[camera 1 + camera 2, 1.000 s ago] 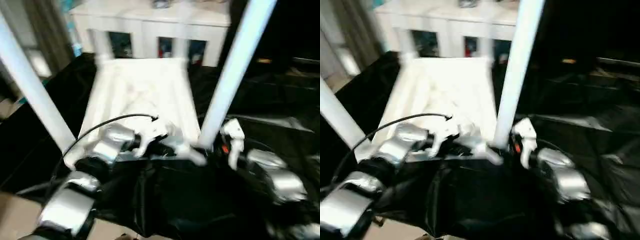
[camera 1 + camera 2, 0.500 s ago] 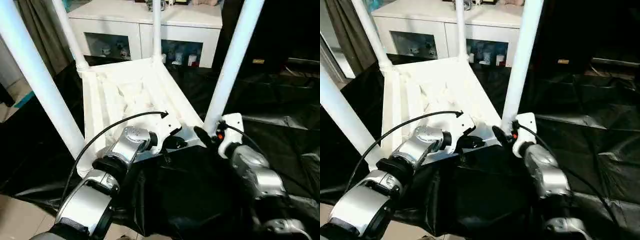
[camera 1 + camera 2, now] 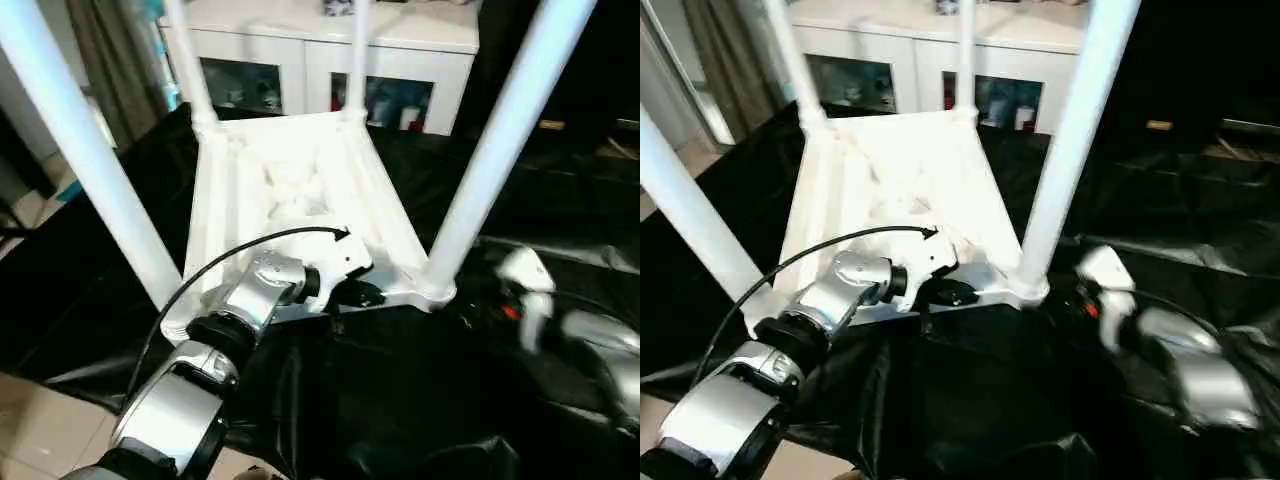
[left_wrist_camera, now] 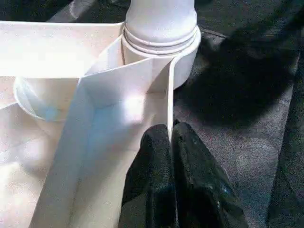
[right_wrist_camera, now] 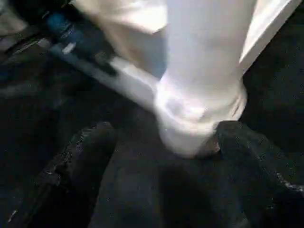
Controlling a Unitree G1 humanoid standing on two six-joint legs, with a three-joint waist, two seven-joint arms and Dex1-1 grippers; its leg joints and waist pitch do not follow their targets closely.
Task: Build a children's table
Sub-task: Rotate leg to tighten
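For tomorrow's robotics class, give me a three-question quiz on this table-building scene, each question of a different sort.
1. True or false: the children's table lies upside down, legs pointing up.
2. How many legs stand in its corner sockets?
3. The left tool is: A) open above the table; B) shut on the table's thin rim near a corner socket; C) holding a leg.

Key: 1 true; 2 four; 3 B. The right tool sits open beside the near right leg.

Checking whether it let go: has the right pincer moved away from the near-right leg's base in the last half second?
Yes. The right pincer has backed off to the robot's right of the leg socket on the children's table, open.
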